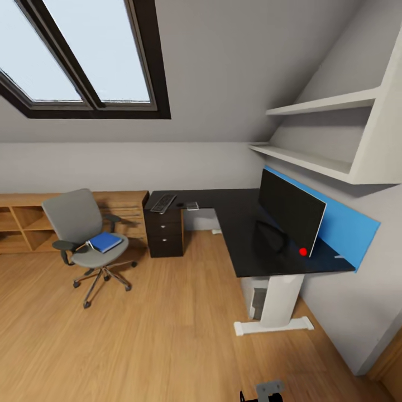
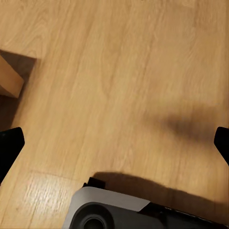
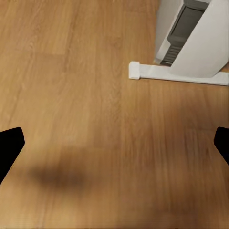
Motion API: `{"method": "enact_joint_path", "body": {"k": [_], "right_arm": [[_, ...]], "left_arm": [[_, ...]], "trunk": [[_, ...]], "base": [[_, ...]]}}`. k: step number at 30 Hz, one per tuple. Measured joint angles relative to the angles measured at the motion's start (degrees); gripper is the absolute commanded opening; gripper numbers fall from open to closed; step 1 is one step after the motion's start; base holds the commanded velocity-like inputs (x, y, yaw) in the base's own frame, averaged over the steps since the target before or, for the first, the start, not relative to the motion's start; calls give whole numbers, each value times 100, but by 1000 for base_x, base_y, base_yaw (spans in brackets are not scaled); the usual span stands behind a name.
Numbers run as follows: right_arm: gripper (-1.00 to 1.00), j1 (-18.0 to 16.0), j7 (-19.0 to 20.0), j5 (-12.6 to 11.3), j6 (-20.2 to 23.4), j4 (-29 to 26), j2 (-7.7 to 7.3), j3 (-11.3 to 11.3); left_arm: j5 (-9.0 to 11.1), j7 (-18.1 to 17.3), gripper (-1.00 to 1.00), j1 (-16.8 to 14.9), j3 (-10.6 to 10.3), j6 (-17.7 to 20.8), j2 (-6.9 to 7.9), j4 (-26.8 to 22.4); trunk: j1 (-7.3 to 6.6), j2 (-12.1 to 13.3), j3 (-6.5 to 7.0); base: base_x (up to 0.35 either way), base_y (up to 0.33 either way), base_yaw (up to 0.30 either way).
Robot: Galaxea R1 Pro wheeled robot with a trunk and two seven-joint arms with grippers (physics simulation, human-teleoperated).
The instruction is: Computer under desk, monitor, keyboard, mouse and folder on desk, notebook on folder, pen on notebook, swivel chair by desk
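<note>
One wide black monitor [image 1: 290,211], one black keyboard [image 1: 163,203] on black L-shaped desk [image 1: 240,234]; one blue folder [image 1: 105,242] on grey swivel chair [image 1: 84,234]. Wood floor [image 1: 156,335]. Both grippers' jaws spread.

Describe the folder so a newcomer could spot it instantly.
Find the grey swivel chair standing on the wood floor, left of the black L-shaped desk. On its seat lies the folder: flat, rectangular, and the chair's only bright-blue item.
</note>
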Motion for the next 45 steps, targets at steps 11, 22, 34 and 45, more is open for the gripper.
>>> {"method": "enact_joint_path", "body": {"k": [11, 22, 34, 45], "right_arm": [[100, 0, 1, -8, 0, -4, 2, 1], [100, 0, 1, -8, 0, -5, 0, -1], [100, 0, -1, -8, -1, -4, 0, -1], [100, 0, -1, -8, -1, -3, 0, -1]], "left_arm": [[0, 12, 100, 0, -5, -8, 0, 3], [0, 11, 100, 0, -5, -1, 0, 3], [-4, 10, 100, 0, -6, 1, -6, 3], [-2, 11, 100, 0, -6, -5, -8, 3]], "trunk": [[1, 1, 0], [1, 1, 0], [0, 1, 0], [0, 1, 0]], "base": [[276, 223, 0], [194, 287, 0], [321, 52, 0], [292, 127, 0]]}}
